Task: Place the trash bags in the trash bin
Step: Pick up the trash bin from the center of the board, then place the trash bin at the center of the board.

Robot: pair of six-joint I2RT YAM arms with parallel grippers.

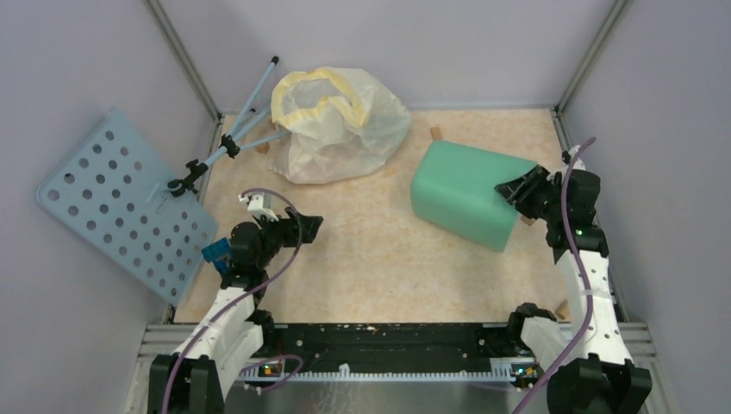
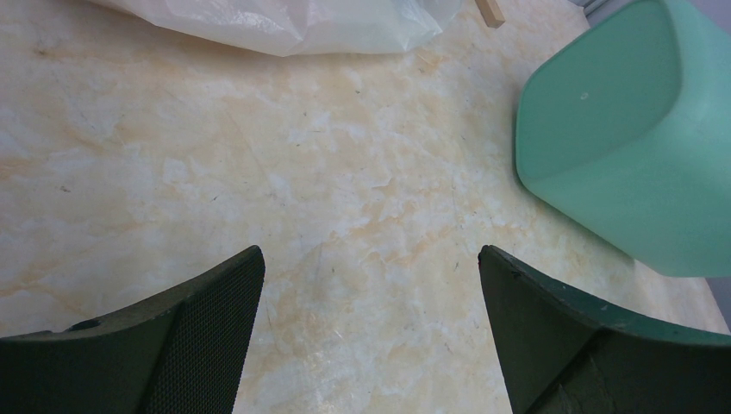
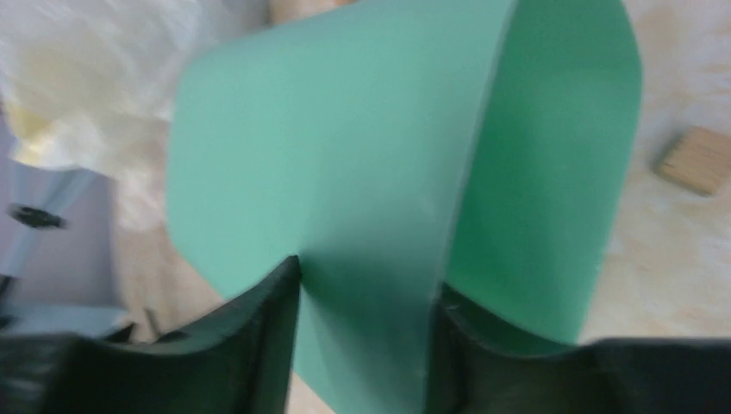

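The mint-green trash bin (image 1: 461, 194) lies on its side at the right of the table, its mouth toward my right arm. My right gripper (image 1: 515, 191) is at that mouth. In the blurred right wrist view one finger (image 3: 259, 336) lies against the outside of the bin's wall (image 3: 371, 172) and the other sits inside. Whether they press on it does not show. My left gripper (image 1: 306, 226) hovers open over bare table at the left, nothing between its fingers (image 2: 207, 328); the bin (image 2: 621, 147) lies to its right. The trash bag is at the back of the table.
The whitish trash bag with a yellow rim (image 1: 340, 125) stands at the back of the table. A pale-blue perforated board (image 1: 121, 203) leans on the left wall beside a stand of thin blue rods (image 1: 241, 129). Small wooden blocks (image 1: 435, 134) lie near the back.
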